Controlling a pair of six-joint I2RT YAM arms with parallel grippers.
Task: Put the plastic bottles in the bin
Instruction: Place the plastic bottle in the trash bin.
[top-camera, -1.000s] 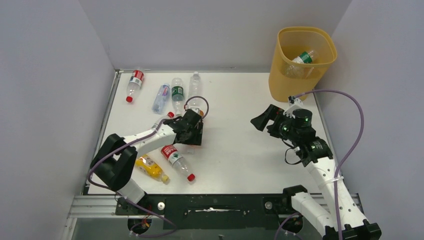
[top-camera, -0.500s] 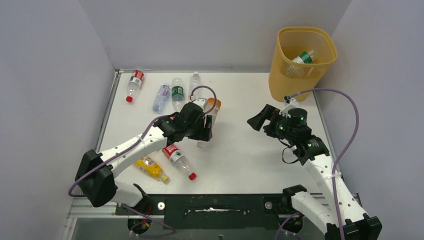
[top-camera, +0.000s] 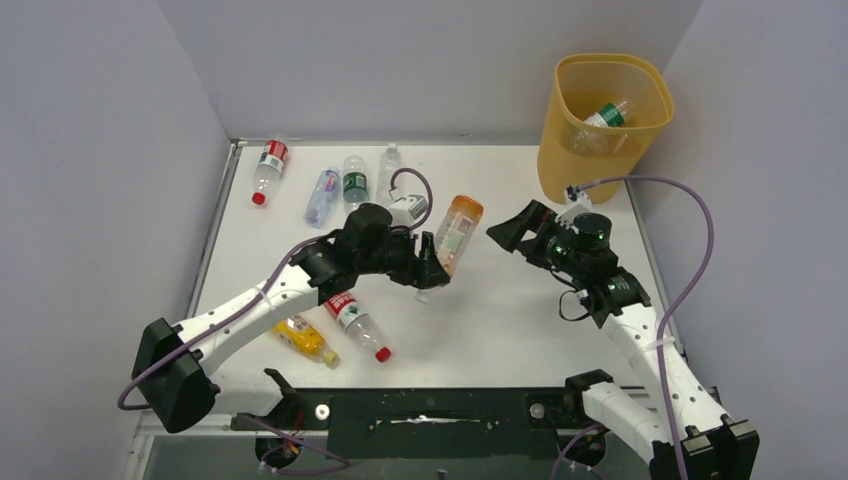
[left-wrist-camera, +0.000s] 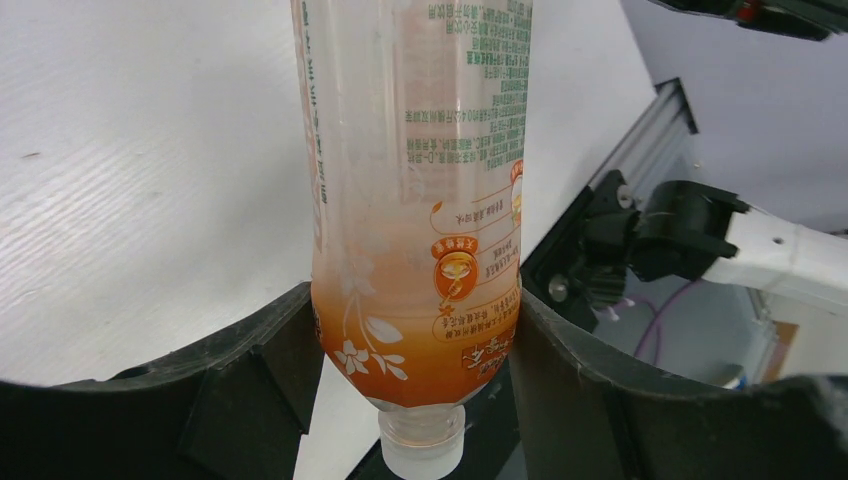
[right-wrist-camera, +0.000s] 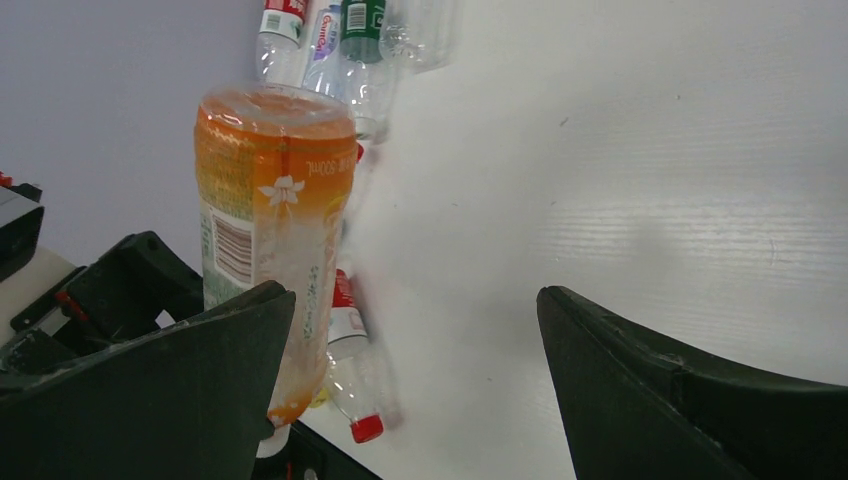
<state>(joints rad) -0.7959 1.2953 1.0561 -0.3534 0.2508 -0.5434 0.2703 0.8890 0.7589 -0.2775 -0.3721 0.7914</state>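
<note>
My left gripper is shut on an orange bottle near its white cap and holds it above the table's middle, base pointing towards the bin. In the left wrist view the bottle sits between both fingers. My right gripper is open and empty, just right of the bottle; the bottle also shows in the right wrist view. The yellow-orange bin stands at the far right with a green-labelled bottle inside. Several bottles lie at the far left and two near the front left.
The grey walls close in on the left, back and right. The metal rail runs along the near edge. Purple cables loop off both arms.
My left gripper has lifted the orange bottle off the table and carried it to the right towards my right gripper. My right gripper has edged a little left and up.
</note>
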